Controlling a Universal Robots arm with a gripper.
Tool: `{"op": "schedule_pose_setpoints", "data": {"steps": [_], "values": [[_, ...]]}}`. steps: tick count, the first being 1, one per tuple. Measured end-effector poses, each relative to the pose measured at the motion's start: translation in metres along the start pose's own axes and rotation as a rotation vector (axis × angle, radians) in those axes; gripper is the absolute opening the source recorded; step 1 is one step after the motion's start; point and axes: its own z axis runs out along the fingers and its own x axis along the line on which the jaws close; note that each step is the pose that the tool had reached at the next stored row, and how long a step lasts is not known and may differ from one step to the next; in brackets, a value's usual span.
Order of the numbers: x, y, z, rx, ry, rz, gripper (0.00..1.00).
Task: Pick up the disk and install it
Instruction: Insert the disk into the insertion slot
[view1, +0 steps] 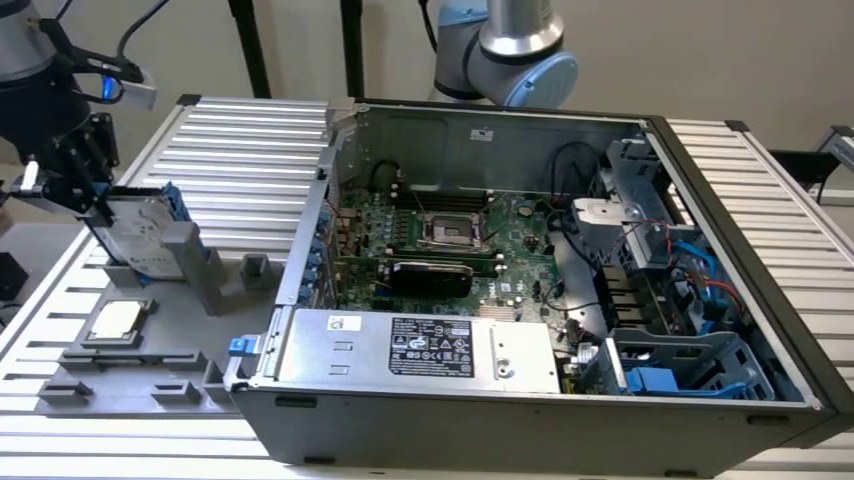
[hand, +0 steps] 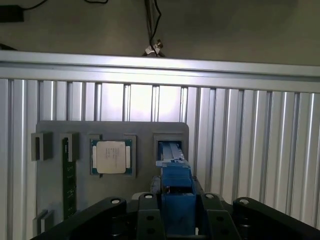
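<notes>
The disk (view1: 134, 232) is a silver-grey drive with a white label and blue side rails. It stands on edge at the exterior view's left, its lower end at a slot of the grey fixture plate (view1: 147, 372). My gripper (view1: 83, 190) comes down on the disk's upper end and is shut on it. In the wrist view the disk (hand: 177, 192) appears edge-on as a blue rail, clamped between the black fingers (hand: 149, 216) of the gripper (hand: 177, 212). Its far end sits in the slot (hand: 170, 149) on the plate (hand: 55, 192).
A small square silver chip (view1: 118, 320) (hand: 112, 156) sits in a pocket on the plate, beside a green memory stick (hand: 66, 175). The open computer case (view1: 534, 130) takes the centre, with the power supply box (view1: 414, 350), a blue-railed bay (view1: 681, 370), and another arm (view1: 514, 50) behind.
</notes>
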Motion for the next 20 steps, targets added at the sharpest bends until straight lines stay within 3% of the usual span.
{"op": "schedule_pose_setpoints", "data": {"steps": [5, 9, 20], "values": [[0.000, 0.0001, -0.0011, 0.0000, -0.0001, 0.000, 0.32], [0.000, -0.0001, -0.0085, 0.0001, -0.0003, 0.000, 0.32], [-0.002, -0.0029, -0.0552, -0.0003, -0.0002, 0.000, 0.32]]}}
